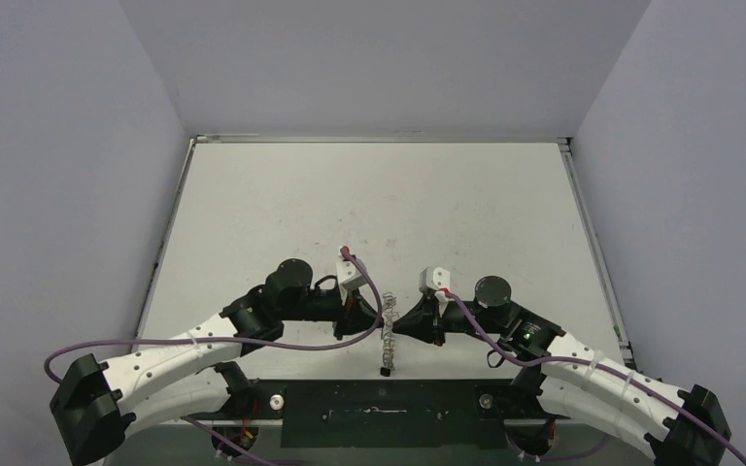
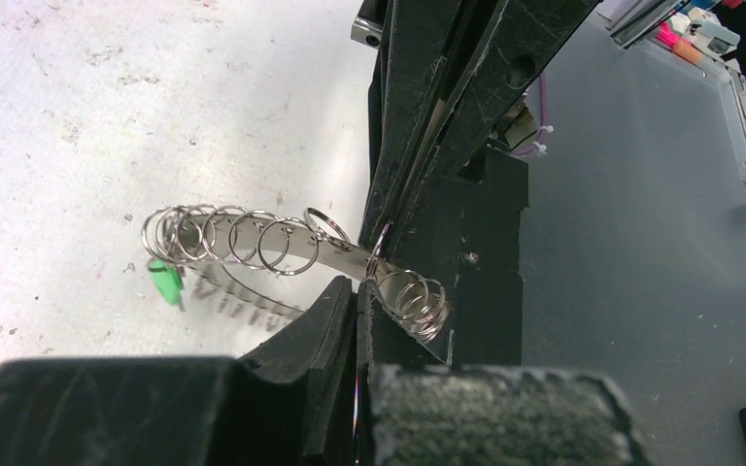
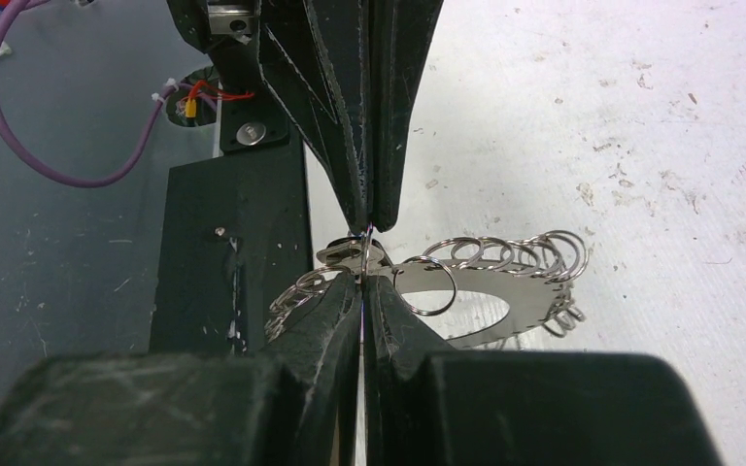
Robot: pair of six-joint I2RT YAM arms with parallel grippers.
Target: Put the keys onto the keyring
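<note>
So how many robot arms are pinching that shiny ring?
2. The left arm comes in from the left and the right arm from the right. Both have their jaws shut on the keyring, which hangs between them near the table's front edge.

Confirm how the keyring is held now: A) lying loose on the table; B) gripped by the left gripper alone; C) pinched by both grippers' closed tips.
C: both wrist views show the left gripper and right gripper shut on the keyring at its rim.
</note>
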